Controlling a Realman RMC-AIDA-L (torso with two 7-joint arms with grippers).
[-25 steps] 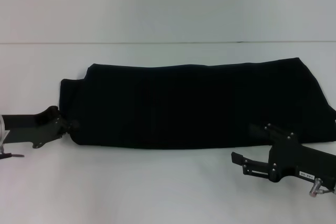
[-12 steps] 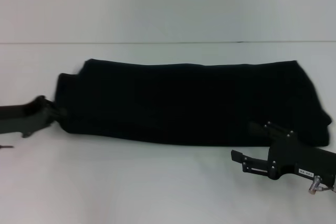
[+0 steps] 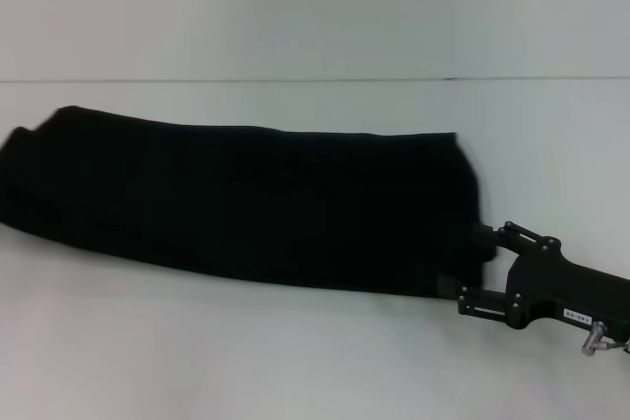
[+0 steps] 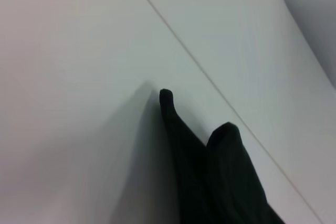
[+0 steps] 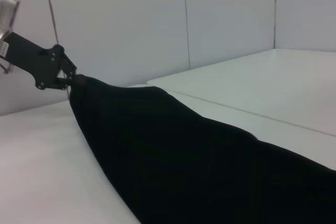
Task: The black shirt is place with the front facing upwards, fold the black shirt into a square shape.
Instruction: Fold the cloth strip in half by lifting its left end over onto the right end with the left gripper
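Note:
The black shirt lies as a long folded band across the white table, from the head view's left border to right of centre, with only plain black showing. My left gripper is out of the head view; the right wrist view shows it pinching the band's far end. In the left wrist view, black cloth lies against the table. My right gripper stands open at the band's right end, one finger beside the right edge and one by the lower corner.
A thin line crosses the white surface beyond the shirt. In the right wrist view, pale panelled walls and a second white tabletop stand behind. White table surface lies in front of the shirt.
The shirt has slid far left, its right end drawing back to my right gripper. The left gripper, shut on the left end, has gone past the head view's border. The right gripper moved slightly right.

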